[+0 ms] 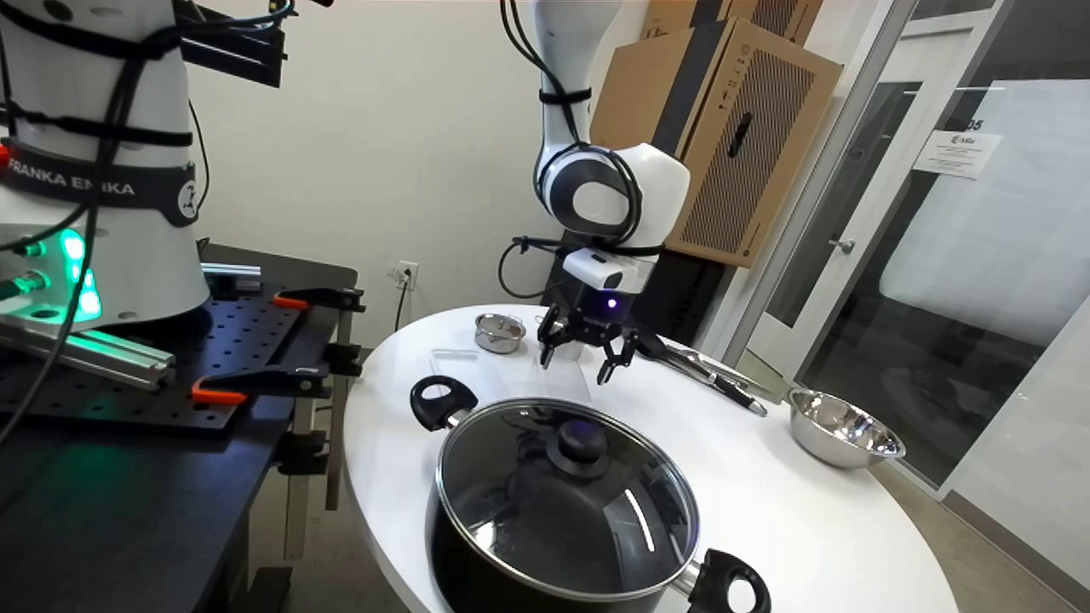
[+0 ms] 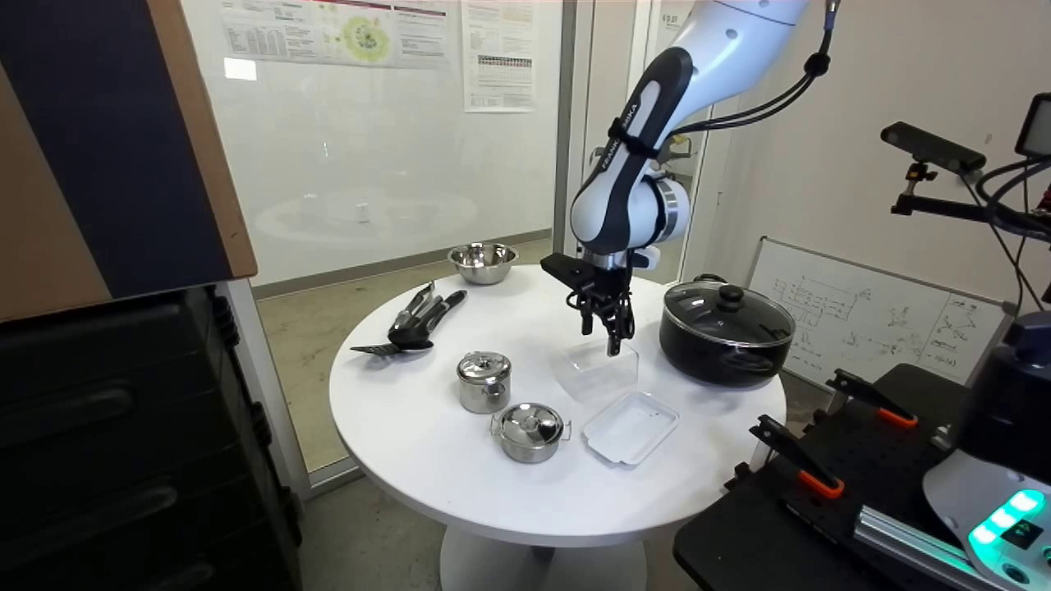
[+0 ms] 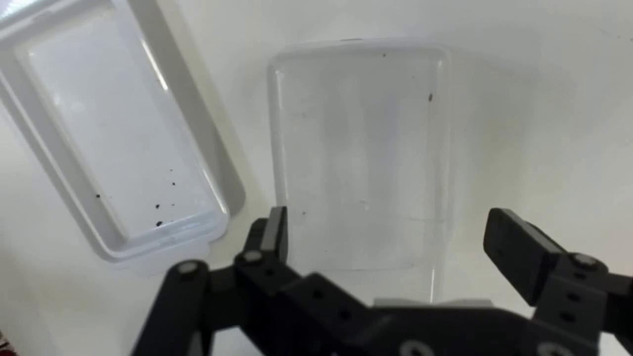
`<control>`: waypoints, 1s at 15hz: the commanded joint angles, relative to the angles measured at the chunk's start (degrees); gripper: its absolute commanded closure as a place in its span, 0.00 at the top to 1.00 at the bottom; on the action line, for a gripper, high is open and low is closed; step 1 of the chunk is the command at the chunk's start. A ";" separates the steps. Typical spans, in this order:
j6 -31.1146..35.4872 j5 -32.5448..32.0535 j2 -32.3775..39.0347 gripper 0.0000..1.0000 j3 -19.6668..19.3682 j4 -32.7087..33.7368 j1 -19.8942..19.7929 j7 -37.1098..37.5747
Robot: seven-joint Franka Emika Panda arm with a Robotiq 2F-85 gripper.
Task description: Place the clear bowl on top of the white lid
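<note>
The clear bowl point(image 3: 356, 148) is a see-through rectangular container on the white table. It shows faintly in both exterior views point(image 1: 569, 385) point(image 2: 598, 386). The white lid point(image 3: 113, 128) is a shallow rectangular tray with a raised rim, lying beside the bowl. It also shows in both exterior views point(image 1: 464, 368) point(image 2: 631, 428). My gripper point(image 3: 388, 215) is open and empty above the near end of the bowl. In the wrist view its left finger overlaps the bowl's left edge and its right finger stands outside the right edge. The gripper also shows in both exterior views point(image 1: 576, 366) point(image 2: 602, 338).
A big black pot point(image 1: 468, 545) with a glass lid stands near the bowl, also in an exterior view point(image 2: 714, 361). Two small lidded steel pots point(image 2: 530, 447) point(image 2: 484, 396) stand beyond the lid. Black-handled utensils point(image 2: 419, 320) and a shiny steel bowl point(image 2: 483, 267) lie farther off.
</note>
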 commanded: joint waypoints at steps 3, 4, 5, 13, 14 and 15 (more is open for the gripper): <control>-0.86 -0.34 -0.85 1.00 -1.47 -1.74 2.33 0.98; -0.80 -0.42 -0.80 1.00 -1.59 -1.88 2.60 1.03; -0.67 -0.48 -0.71 1.00 -1.71 -1.99 2.85 1.07; -0.12 -0.63 -0.43 1.00 -2.38 -1.95 3.52 1.21; 0.03 -0.78 -0.35 1.00 -2.56 -1.96 3.63 1.24; 0.12 -0.92 -0.28 1.00 -2.74 -1.95 3.74 1.30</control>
